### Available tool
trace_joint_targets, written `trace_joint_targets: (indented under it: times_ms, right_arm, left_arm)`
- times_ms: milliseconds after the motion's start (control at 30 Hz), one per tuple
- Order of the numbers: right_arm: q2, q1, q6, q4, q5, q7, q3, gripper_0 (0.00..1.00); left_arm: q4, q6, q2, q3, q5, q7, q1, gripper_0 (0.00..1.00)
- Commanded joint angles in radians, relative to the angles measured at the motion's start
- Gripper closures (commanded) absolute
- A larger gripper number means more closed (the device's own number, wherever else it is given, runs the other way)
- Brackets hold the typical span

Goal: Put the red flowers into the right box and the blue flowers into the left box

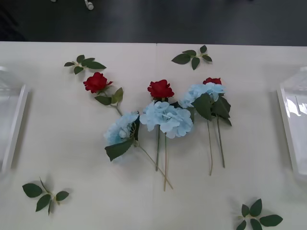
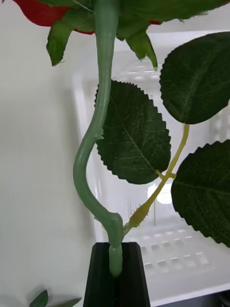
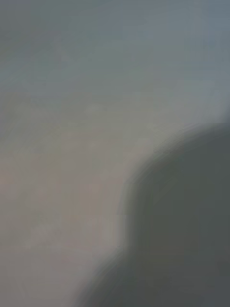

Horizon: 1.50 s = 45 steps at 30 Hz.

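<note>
The red flowers [image 1: 160, 89] you are sorting lie in the front view mixed with the blue flowers [image 1: 166, 118] at the middle of the white worktop [image 1: 67, 143]. You can count three red blooms there: one toward the left box [image 1: 14, 125], one in the centre just behind a blue cluster, and one half hidden behind the blue cluster nearest the right box [image 1: 289, 129]. Three blue clusters lie among them, their stems running toward the near edge and crossing one another. The left box sits at the left edge of the worktop and the right box at the right edge, both well apart from the pile. Loose leaf sprigs [image 1: 44, 194] lie near the worktop's corners.

In the right wrist view, your right end effector [image 2: 115, 268] is clamped on the stem of a red flower [image 2: 43, 12]: the black fingers [image 2: 100, 278] meet around the green stem end, with no gap between them. The stem curves away from the fingers, its dark leaves spread beside it, and the red bloom sits at the far end. Beyond the fingers and behind the leaves lies the right box [image 2: 143, 225], white with a ribbed floor, so the held flower hangs over it. A small leaf sprig [image 2: 40, 298] lies on the worktop beside the fingers.

In the left wrist view you get grey blur with a dark shape at one corner; you cannot tell how the left end effector stands.
</note>
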Motion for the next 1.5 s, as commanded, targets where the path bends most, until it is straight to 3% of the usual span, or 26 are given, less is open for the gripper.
trace_joint_targets:
  times_ms: [33, 367, 500, 733, 767, 800, 867, 933, 967, 1033, 1200, 1500]
  right_arm:
    - [-0.042, -0.018, 0.012, 0.074, 0.017, 0.109, -0.002, 1.00]
    - [-0.034, 0.049, 0.002, 0.196, 0.106, 0.163, -0.002, 1.00]
    - [-0.034, 0.123, -0.031, 0.194, 0.126, 0.179, -0.019, 1.00]
    - [0.017, 0.329, -0.173, 0.148, 0.233, 0.192, -0.103, 1.00]
    - [0.020, 0.342, -0.184, 0.146, 0.239, 0.192, -0.111, 1.00]
    - [0.029, 0.365, -0.205, 0.139, 0.253, 0.193, -0.122, 1.00]
    - [0.035, 0.390, -0.236, 0.130, 0.270, 0.193, -0.129, 1.00]
    - [0.041, 0.404, -0.270, 0.128, 0.279, 0.193, -0.129, 1.00]
    - [0.044, 0.407, -0.282, 0.128, 0.279, 0.193, -0.129, 1.00]
    - [0.058, 0.407, -0.314, 0.130, 0.291, 0.192, -0.129, 1.00]
    - [0.083, 0.407, -0.391, 0.130, 0.330, 0.187, -0.129, 1.00]
    - [0.107, 0.407, -0.452, 0.154, 0.362, 0.190, -0.122, 1.00]
  left_arm:
    - [0.063, -0.067, 0.040, 0.021, 0.017, -0.053, -0.014, 1.00]
    - [0.178, -0.170, 0.042, 0.012, 0.026, -0.092, -0.014, 1.00]
    - [0.197, -0.180, 0.040, -0.004, 0.025, -0.096, -0.014, 1.00]
    - [0.201, -0.185, 0.040, -0.039, 0.043, -0.093, -0.014, 1.00]
    - [0.200, -0.185, 0.040, -0.041, 0.046, -0.093, -0.014, 0.94]
    - [0.200, -0.185, 0.040, -0.041, 0.049, -0.093, -0.014, 0.63]
    - [0.200, -0.185, 0.040, -0.045, 0.057, -0.096, -0.014, 0.33]
    - [0.200, -0.185, 0.040, -0.051, 0.066, -0.096, -0.014, 0.10]
    - [0.200, -0.185, 0.040, -0.053, 0.071, -0.096, -0.014, 0.06]
    - [0.200, -0.185, 0.040, -0.054, 0.085, -0.098, -0.014, 0.00]
    - [0.181, -0.174, 0.042, -0.051, 0.169, -0.101, -0.014, 0.00]
    - [0.014, 0.011, 0.040, -0.025, 0.270, -0.072, -0.014, 0.00]
